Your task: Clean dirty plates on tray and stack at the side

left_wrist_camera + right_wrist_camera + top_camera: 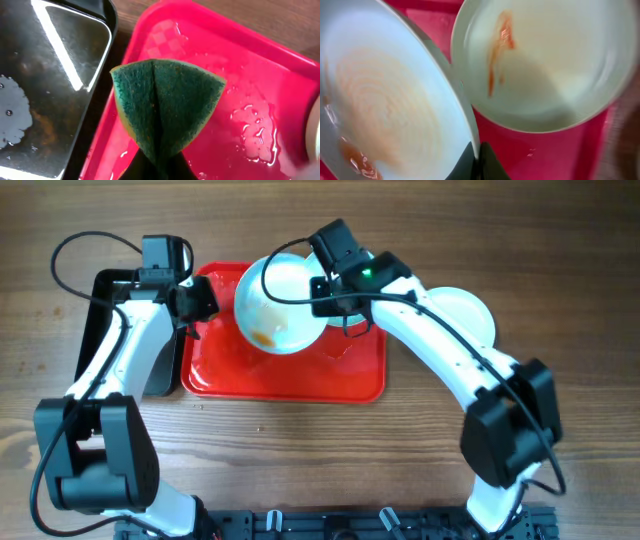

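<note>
Over the tray (300, 380), right gripper (325, 287) pinches a tilted plate (275, 305); left gripper (198, 303), clamping a sponge (165, 107), should scrub firmly.

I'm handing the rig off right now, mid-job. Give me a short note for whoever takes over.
Left gripper: shut on a folded green scouring sponge, over the left edge of the large red plastic tray, beside the glossy black tray.
Right gripper: shut on the rim of a tilted pale round plate, sauce-smeared.
Second plate, orange-streaked, lies on the red tray. Third plate sits on the table right of the tray, no sauce visible, likely done.
Left: scrub both dirty plates, stack them on the third.
</note>
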Robot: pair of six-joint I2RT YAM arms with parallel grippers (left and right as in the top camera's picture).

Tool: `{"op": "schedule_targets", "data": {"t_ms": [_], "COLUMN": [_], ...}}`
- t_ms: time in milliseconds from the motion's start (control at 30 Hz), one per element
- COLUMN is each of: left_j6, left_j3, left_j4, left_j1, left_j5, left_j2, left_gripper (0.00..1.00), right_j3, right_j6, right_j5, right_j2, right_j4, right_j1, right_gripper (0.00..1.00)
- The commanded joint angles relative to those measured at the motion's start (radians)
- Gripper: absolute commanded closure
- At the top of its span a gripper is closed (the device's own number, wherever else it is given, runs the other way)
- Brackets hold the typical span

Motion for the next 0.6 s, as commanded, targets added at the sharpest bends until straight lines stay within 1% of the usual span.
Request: {"op": "schedule_targets", "data": {"t_ms": [0, 33, 133, 167, 233, 367, 400, 467, 567], "left_j6": [0.009, 0.009, 0.009, 0.008, 0.004, -0.014, -0.014, -0.014, -0.014], "left_j3": [0.006, 0.006, 0.006, 0.006, 0.006, 0.006, 0.006, 0.006, 0.006], "left_j4": [0.010, 0.010, 0.011, 0.011, 0.011, 0.011, 0.011, 0.011, 0.011], "left_j1": [0.012, 0.012, 0.012, 0.012, 0.012, 0.012, 0.012, 0.012, 0.012], "left_j5": [0.019, 0.019, 0.024, 0.031, 0.031, 0.034, 0.034, 0.034, 0.034], "left_j2": [0.008, 0.008, 0.008, 0.008, 0.008, 0.008, 0.008, 0.008, 0.008], "left_gripper": [0.96, 0.96, 0.96, 0.96, 0.96, 0.96, 0.96, 0.96, 0.96], "right_j3": [0.004, 0.004, 0.004, 0.004, 0.004, 0.004, 0.004, 0.004, 0.004], "right_j6": [-0.021, -0.021, -0.027, -0.048, -0.059, -0.154, -0.156, -0.155, -0.150], "right_j5": [0.331, 0.386, 0.647, 0.756, 0.907, 1.207, 1.261, 1.306, 1.282], "right_j2": [-0.058, -0.058, -0.058, -0.058, -0.058, -0.058, -0.058, -0.058, -0.058], "right_j4": [-0.010, -0.011, -0.021, -0.020, -0.020, 0.026, 0.035, 0.040, 0.046], "right_j1": [0.071, 0.096, 0.210, 0.257, 0.321, 0.444, 0.461, 0.478, 0.479], "right_gripper": [0.96, 0.96, 0.96, 0.96, 0.96, 0.96, 0.96, 0.96, 0.96]}}
